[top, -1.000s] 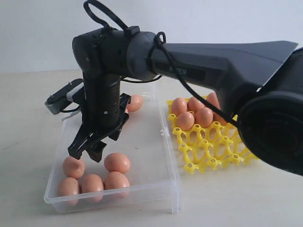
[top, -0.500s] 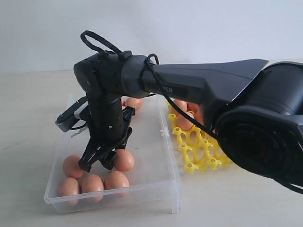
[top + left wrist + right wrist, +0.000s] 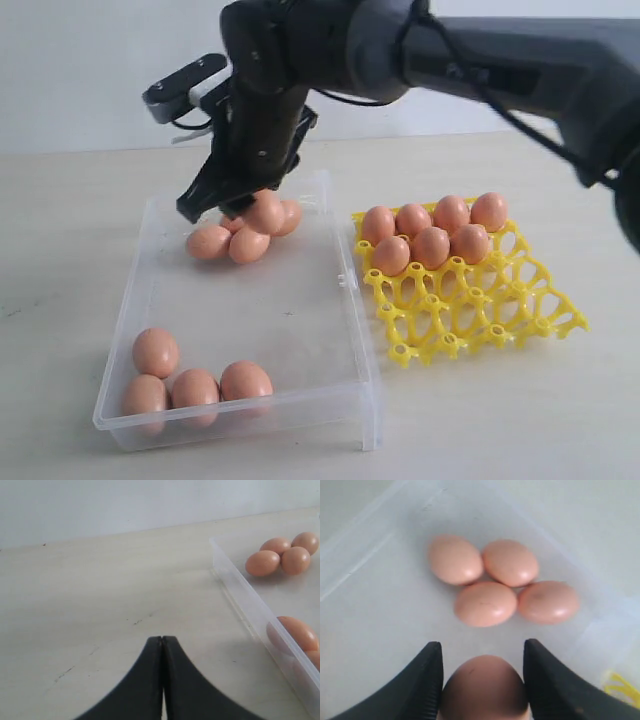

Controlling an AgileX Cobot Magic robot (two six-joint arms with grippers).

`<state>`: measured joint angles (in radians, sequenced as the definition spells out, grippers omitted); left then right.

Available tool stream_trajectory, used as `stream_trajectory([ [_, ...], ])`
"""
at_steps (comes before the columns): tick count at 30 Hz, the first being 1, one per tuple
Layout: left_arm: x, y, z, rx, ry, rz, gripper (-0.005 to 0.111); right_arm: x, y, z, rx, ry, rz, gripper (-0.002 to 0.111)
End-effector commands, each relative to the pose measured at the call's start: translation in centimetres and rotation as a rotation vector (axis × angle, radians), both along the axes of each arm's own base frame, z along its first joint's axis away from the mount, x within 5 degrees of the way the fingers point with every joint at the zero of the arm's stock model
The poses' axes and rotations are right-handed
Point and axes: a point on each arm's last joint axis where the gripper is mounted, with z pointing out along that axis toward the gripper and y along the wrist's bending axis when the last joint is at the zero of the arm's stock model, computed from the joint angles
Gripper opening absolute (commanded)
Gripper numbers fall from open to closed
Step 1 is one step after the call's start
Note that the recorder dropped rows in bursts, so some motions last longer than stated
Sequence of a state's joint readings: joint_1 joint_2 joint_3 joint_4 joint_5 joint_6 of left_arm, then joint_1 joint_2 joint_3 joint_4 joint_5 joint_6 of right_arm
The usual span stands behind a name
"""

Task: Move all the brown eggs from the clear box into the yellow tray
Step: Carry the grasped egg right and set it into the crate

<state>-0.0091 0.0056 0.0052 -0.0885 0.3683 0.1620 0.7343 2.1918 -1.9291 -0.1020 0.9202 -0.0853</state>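
Observation:
My right gripper (image 3: 212,208) is shut on a brown egg (image 3: 266,212) and hangs over the far end of the clear box (image 3: 352,330). In the right wrist view the held egg (image 3: 484,687) sits between the black fingers (image 3: 431,672), with several more brown eggs (image 3: 485,603) on the box floor beneath. Several eggs (image 3: 195,388) lie at the box's near end. The yellow tray (image 3: 480,312), right of the box, holds several eggs (image 3: 431,247) in its far cups. My left gripper (image 3: 162,640) is shut and empty over bare table beside the box wall (image 3: 245,605).
The right arm (image 3: 480,60) stretches from the upper right above the tray. A grey wrist camera (image 3: 185,82) sticks out left of the gripper. The pale table (image 3: 60,250) runs round the box and tray, with a white wall behind.
The right gripper closed on an egg at the box's near end, lifted it and carried it up to the far end. The left gripper shows no earlier frames.

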Motion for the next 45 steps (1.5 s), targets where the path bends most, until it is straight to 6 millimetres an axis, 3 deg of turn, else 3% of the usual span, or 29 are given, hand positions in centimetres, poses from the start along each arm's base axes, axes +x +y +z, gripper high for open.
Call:
stream_trajectory([
  [1, 0.0, 0.0, 0.3, -0.007, -0.018, 0.000, 0.000, 1.1, -5.2, 0.8, -0.034, -0.083, -0.099, 0.000],
  [9, 0.0, 0.0, 0.3, -0.007, -0.018, 0.000, 0.000, 1.5, -14.0, 0.3, 0.112, -0.233, -0.252, 0.000],
  [13, 0.0, 0.0, 0.3, -0.007, -0.018, 0.000, 0.000, 1.1, -18.0, -1.0, 0.203, -0.296, -0.334, 0.000],
  [21, 0.0, 0.0, 0.3, -0.007, -0.018, 0.000, 0.000, 0.0, -23.3, -3.9, 0.320, -0.401, -0.427, 0.000],
  [30, 0.0, 0.0, 0.3, -0.007, -0.018, 0.000, 0.000, -0.9, -26.7, -5.5, 0.423, -0.462, -0.572, 0.000],
  [45, 0.0, 0.0, 0.3, -0.007, -0.018, 0.000, 0.000, -0.7, -26.8, -8.7, 0.409, -0.419, -0.581, 0.000],
])
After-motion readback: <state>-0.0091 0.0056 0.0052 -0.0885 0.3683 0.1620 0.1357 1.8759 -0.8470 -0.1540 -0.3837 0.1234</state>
